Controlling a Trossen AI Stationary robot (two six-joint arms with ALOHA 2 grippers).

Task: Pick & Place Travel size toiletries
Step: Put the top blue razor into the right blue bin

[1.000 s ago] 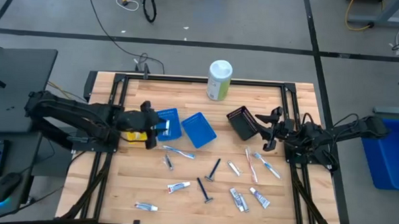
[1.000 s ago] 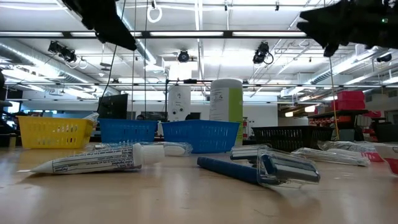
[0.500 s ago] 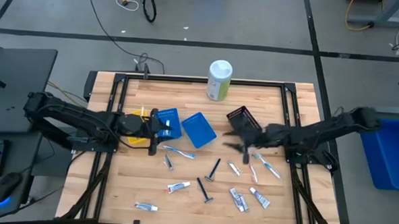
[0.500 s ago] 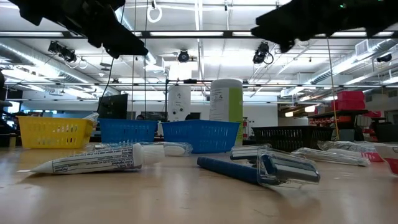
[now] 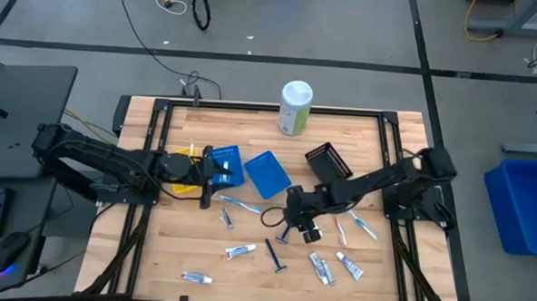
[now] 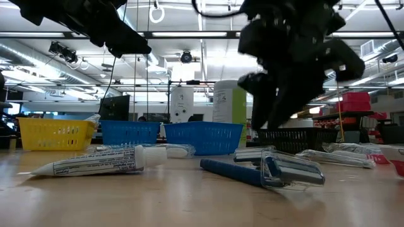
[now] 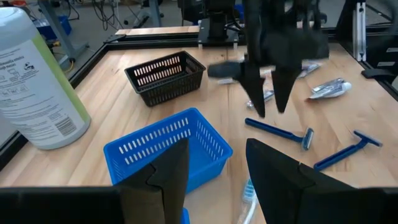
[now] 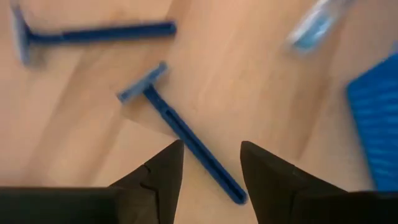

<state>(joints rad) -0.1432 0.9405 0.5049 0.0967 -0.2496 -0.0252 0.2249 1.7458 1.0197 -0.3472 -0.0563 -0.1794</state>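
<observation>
Barely begun: right hand point(image 5: 294, 226) fingers apart over blue razor point(image 5: 287, 228) mid-frame, left hand point(image 7: 214, 180) likewise apart, seemingly empty, toiletries scattered on table point(image 5: 245, 276).

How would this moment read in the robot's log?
right gripper: open, above blue razor | left gripper: open, by blue tray

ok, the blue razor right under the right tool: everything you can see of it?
The slim blue plastic razor is one piece: a thin straight handle ending in a short crosswise head. It lies flat on the light wooden table, empty-handed, its handle running between the open fingers of the right tool hovering just above. Nothing touches it; a second blue razor lies apart nearby.
</observation>
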